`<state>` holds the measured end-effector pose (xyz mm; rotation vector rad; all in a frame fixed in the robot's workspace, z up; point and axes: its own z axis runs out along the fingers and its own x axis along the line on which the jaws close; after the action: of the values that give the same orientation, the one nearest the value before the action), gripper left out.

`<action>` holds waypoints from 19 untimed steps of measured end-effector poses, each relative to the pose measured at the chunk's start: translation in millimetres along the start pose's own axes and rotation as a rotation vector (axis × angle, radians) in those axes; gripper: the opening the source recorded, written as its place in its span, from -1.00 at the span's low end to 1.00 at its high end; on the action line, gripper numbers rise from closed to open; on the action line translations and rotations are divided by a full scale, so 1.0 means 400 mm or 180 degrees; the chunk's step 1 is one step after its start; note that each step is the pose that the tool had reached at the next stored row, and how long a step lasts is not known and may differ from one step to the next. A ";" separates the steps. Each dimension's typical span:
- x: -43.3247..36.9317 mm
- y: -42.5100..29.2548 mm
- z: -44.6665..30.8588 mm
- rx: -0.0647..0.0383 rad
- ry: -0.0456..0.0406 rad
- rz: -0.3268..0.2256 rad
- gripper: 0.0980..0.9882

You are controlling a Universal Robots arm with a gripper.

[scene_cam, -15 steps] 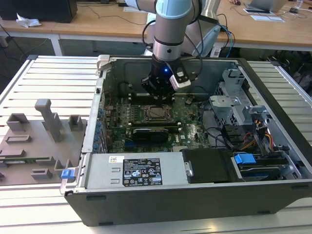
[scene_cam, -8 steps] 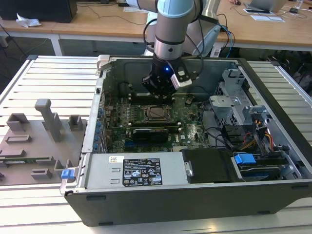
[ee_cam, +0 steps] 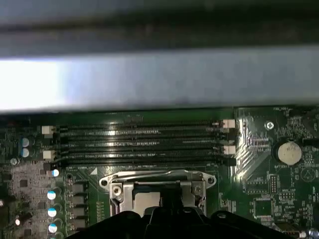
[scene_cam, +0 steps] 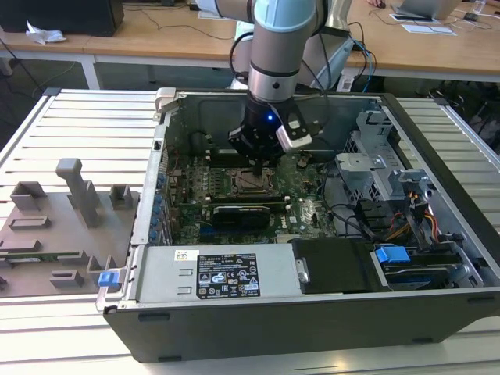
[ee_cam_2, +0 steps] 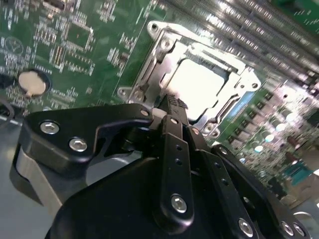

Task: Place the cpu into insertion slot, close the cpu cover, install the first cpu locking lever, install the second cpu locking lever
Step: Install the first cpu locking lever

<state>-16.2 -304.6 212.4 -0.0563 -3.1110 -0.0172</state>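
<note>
CPU (ee_cam_2: 202, 84) sits bright and flat inside the insertion slot (scene_cam: 251, 181) on the motherboard (scene_cam: 308, 211), near the middle of the open computer case (scene_cam: 437, 234), with the cpu cover (ee_cam_2: 159, 50) framing it. Just over the socket's edge hangs the gripper (ee_cam_2: 172, 107), its jaws drawn together on nothing, seemingly to press at the socket.

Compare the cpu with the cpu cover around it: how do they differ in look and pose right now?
The cpu is a solid, pale, glare-bright square; the cpu cover is an open silver frame with a large window. The cpu sits inside the window, while the cpu cover lies down around it with screw holes at its corners. Both lie flat on the green board, just ahead of the gripper, which appears shut and empty.
</note>
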 end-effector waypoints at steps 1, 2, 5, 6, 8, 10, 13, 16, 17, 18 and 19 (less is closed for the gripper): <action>0.000 -0.008 0.000 0.0000 0.0000 0.0000 -0.98; 0.000 -0.010 0.000 0.0000 0.0000 0.0000 -0.98; 0.000 -0.013 -0.001 0.0000 0.0000 0.0001 -0.98; 0.000 -0.013 -0.002 0.0001 0.0000 0.0001 -0.98; 0.000 -0.013 -0.011 0.0000 0.0000 0.0000 -0.98; 0.000 -0.013 -0.017 0.0000 0.0000 0.0000 -0.98; 0.000 -0.013 -0.022 0.0000 0.0000 0.0000 -0.98; 0.001 -0.013 -0.032 0.0000 0.0000 0.0000 -0.98; 0.001 -0.013 -0.034 0.0000 0.0000 0.0000 -0.98; 0.001 -0.013 -0.036 0.0000 0.0000 0.0000 -0.98; 0.001 -0.013 -0.037 0.0000 0.0000 0.0000 -0.98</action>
<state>-16.2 -309.8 227.0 -0.0564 -3.1110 -0.0173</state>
